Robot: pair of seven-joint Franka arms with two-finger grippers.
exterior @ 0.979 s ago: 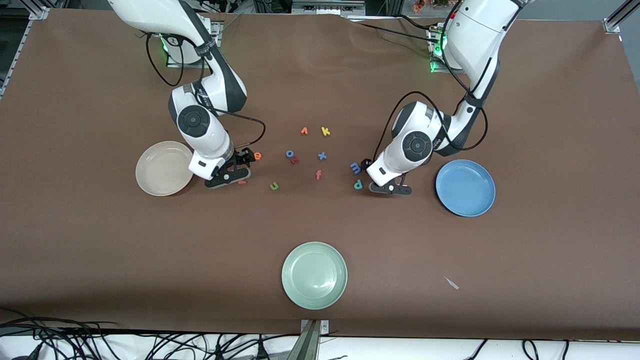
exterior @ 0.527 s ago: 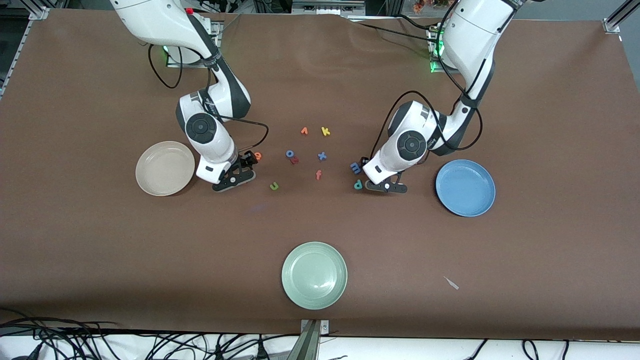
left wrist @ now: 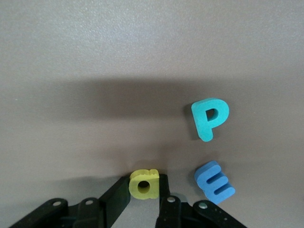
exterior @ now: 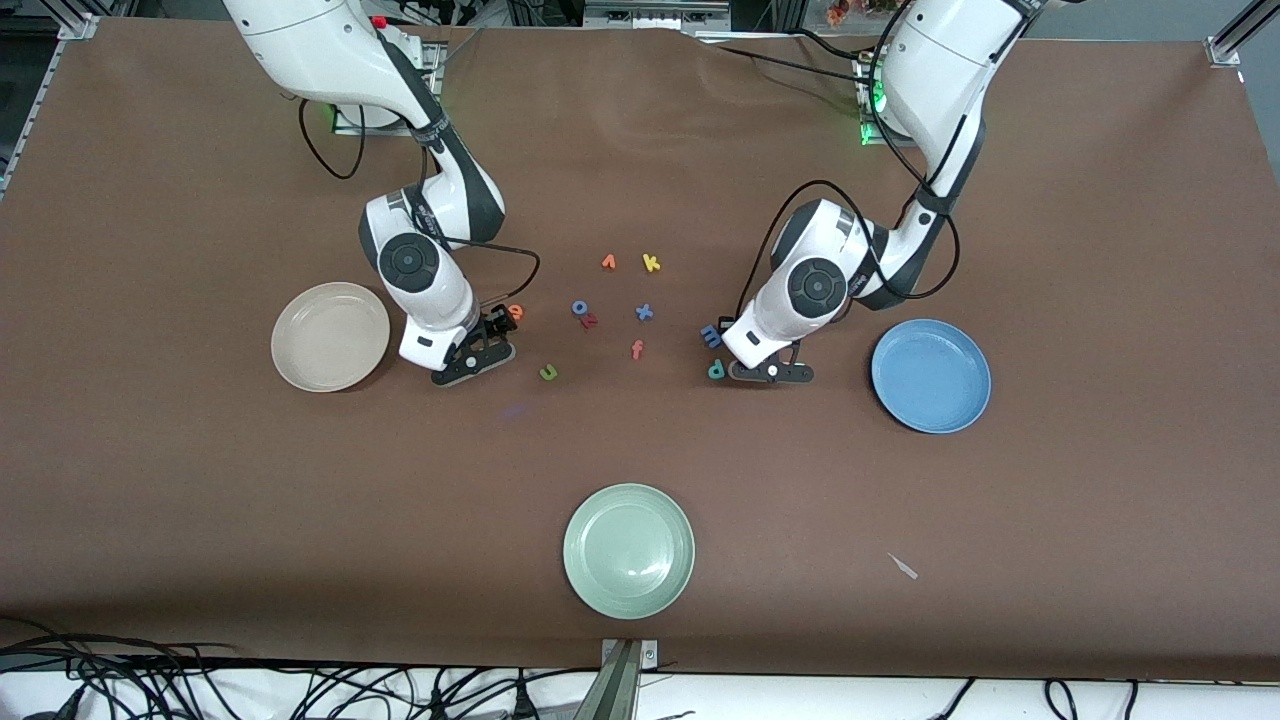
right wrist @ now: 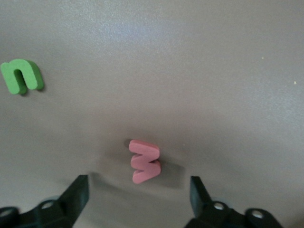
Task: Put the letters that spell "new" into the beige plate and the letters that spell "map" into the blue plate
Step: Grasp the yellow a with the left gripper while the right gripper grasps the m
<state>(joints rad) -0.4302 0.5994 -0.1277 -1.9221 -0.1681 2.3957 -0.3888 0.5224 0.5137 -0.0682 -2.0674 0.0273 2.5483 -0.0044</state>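
The yellow a [left wrist: 144, 183] sits on the table with my left gripper [left wrist: 144, 184] shut on it. The teal p [left wrist: 209, 118] and the light blue m [left wrist: 214, 182] lie just beside it. In the front view my left gripper [exterior: 768, 372] is low between the teal p [exterior: 716, 370] and the blue plate [exterior: 931, 375]. My right gripper [right wrist: 139, 185] stands open around the pinkish-red w [right wrist: 145, 161], with the green n [right wrist: 21, 76] apart from it. From the front, my right gripper [exterior: 472, 358] hides the w. The orange e [exterior: 515, 312] and the beige plate [exterior: 305, 345] flank it.
Spare letters lie mid-table: orange v [exterior: 608, 262], yellow k [exterior: 651, 263], blue o [exterior: 579, 307], dark red k [exterior: 590, 321], blue x [exterior: 644, 312], orange f [exterior: 637, 349]. A pale green plate [exterior: 628, 550] sits nearer the front camera, with a white scrap [exterior: 903, 566] beside it.
My left gripper has closed on the yellow a. My right gripper has come down beside the beige plate and now covers the w in the front view.
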